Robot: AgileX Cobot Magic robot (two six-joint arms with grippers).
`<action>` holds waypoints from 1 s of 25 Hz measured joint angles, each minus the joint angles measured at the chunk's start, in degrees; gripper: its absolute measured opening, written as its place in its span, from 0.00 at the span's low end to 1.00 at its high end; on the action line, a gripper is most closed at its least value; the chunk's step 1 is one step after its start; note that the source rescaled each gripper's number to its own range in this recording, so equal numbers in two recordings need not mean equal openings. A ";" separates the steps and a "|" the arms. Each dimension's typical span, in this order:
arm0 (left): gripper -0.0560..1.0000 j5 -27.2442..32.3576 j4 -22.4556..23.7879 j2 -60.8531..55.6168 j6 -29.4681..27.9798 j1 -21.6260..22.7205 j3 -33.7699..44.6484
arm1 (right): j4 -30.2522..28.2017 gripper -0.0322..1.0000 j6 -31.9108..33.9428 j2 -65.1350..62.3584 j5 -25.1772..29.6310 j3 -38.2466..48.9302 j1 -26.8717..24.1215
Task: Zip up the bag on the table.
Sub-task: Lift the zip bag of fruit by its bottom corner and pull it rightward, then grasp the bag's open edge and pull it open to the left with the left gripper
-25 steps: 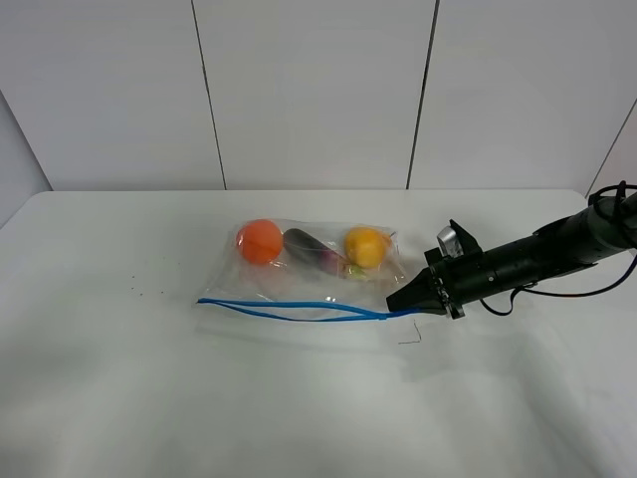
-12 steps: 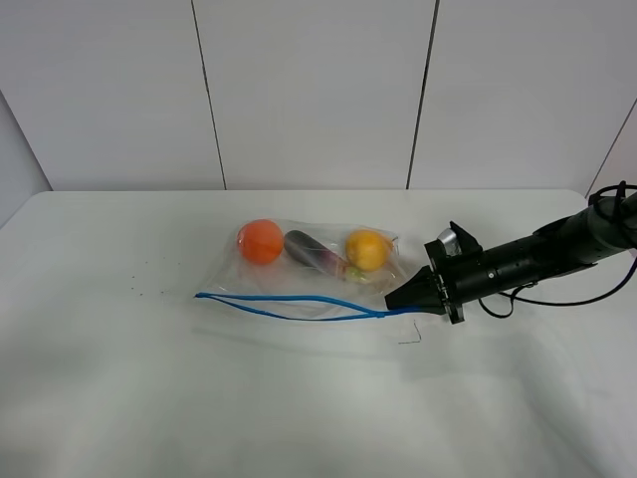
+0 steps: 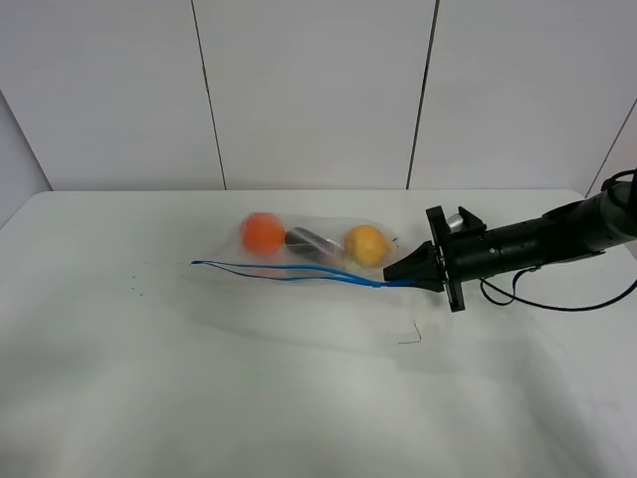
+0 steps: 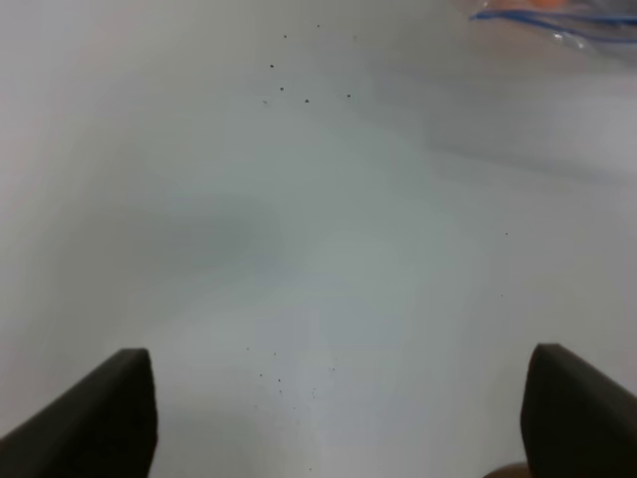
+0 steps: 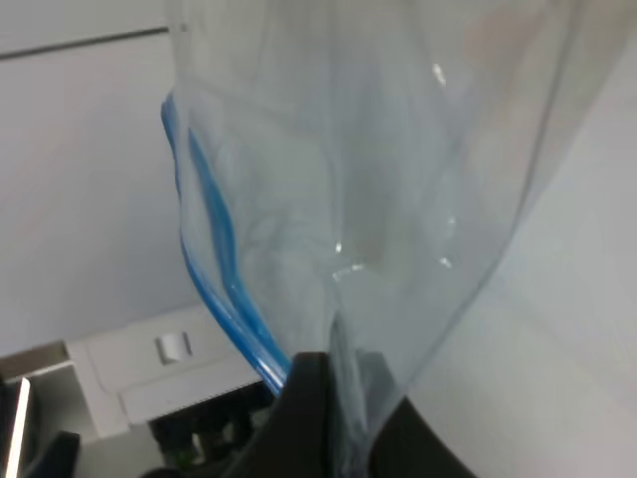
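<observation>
The clear plastic bag [image 3: 318,261] hangs partly lifted above the white table [image 3: 249,398], with an orange ball [image 3: 263,234], a dark purple item [image 3: 314,242] and a yellow ball [image 3: 365,244] inside. Its blue zip strip [image 3: 289,272] runs left from my right gripper [image 3: 396,278], and its two halves are apart in the middle. The right gripper is shut on the strip's right end, as the right wrist view [image 5: 333,398] shows with plastic [image 5: 378,179] filling it. My left gripper [image 4: 333,418] is open over bare table; the bag's blue corner [image 4: 557,20] is far from it.
A small dark wire-like scrap [image 3: 411,336] lies on the table in front of the right gripper. Tiny dark specks [image 3: 134,290] dot the left of the table. A white panelled wall [image 3: 318,90] stands behind the table. The right arm's cable [image 3: 557,304] loops over the right edge.
My right gripper has risen and drawn back a little, lifting the zip end. The blue strip now hangs higher and straighter, and the bag's zip side has lifted, with its items still on the table.
</observation>
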 joint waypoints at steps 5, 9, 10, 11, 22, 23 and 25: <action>1.00 0.00 0.00 0.00 0.00 0.00 0.00 | 1.54 0.03 2.24 -0.67 0.00 0.00 0.00; 1.00 0.00 0.00 0.00 0.00 0.00 0.00 | 2.66 0.03 3.15 -2.53 0.00 0.00 0.00; 1.00 0.00 0.00 0.00 0.00 0.00 0.00 | 2.66 0.03 3.29 -2.80 0.00 0.00 0.00; 1.00 0.00 0.00 0.00 0.00 0.00 0.00 | 2.66 0.03 3.34 -2.98 0.00 0.00 0.00; 1.00 0.00 0.00 0.00 0.00 0.00 0.00 | 2.66 0.03 3.39 -3.22 -0.05 0.00 0.00; 1.00 0.00 0.00 0.00 0.00 0.00 0.00 | 2.66 0.03 3.39 -3.22 -0.05 0.00 0.00; 1.00 0.00 0.00 0.00 0.00 0.00 0.00 | 2.66 0.03 3.33 -3.33 -0.05 0.05 0.00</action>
